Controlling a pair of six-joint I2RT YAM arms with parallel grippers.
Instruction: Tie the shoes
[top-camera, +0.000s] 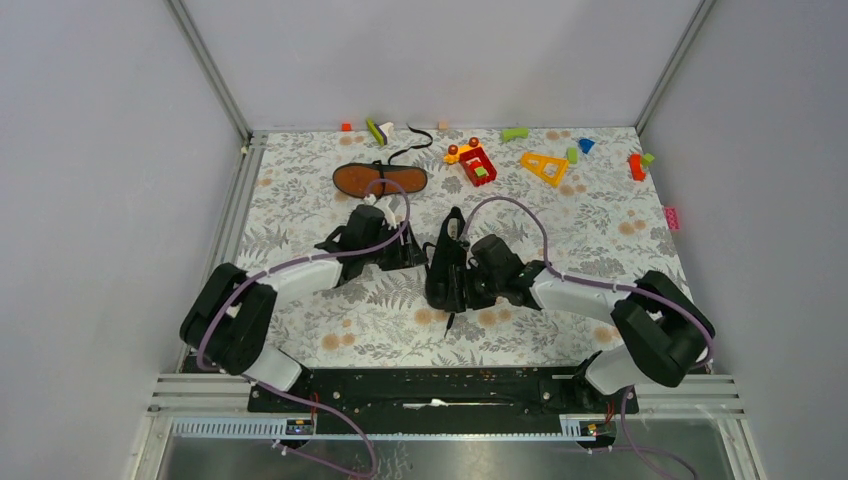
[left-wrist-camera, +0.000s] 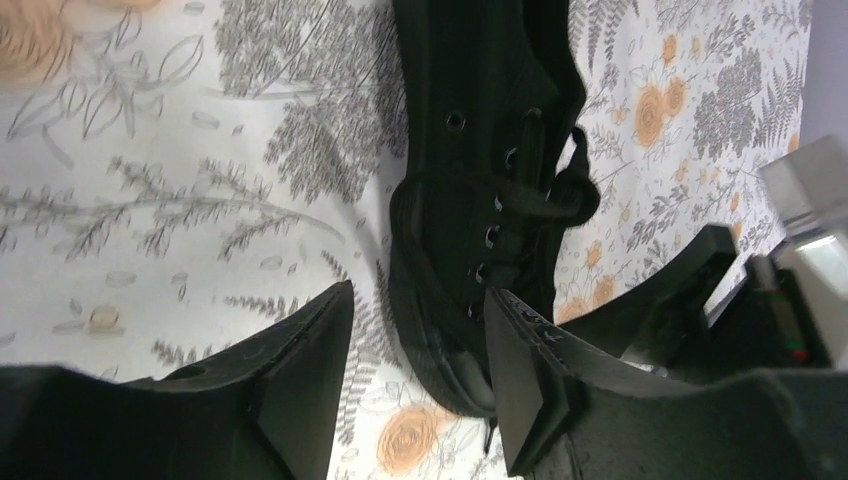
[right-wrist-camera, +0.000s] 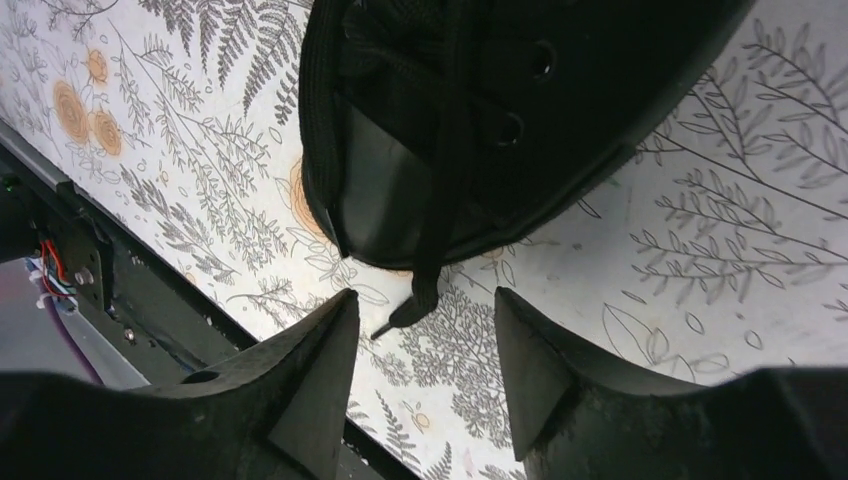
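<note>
One black shoe lies mid-table, toe toward me, between both grippers. The other shoe lies behind it with its orange-brown sole up. In the left wrist view the black shoe shows its eyelets and a loose lace tangle. My left gripper is open, its jaws near the laced middle with one finger over the shoe. In the right wrist view the shoe trails a lace end onto the cloth. My right gripper is open, with the lace tip just ahead of its fingertips.
Small toy blocks sit along the back: a red one, a yellow triangle, a green piece and a pink one at the right edge. The black base rail runs along the near edge. Grey walls enclose the floral cloth.
</note>
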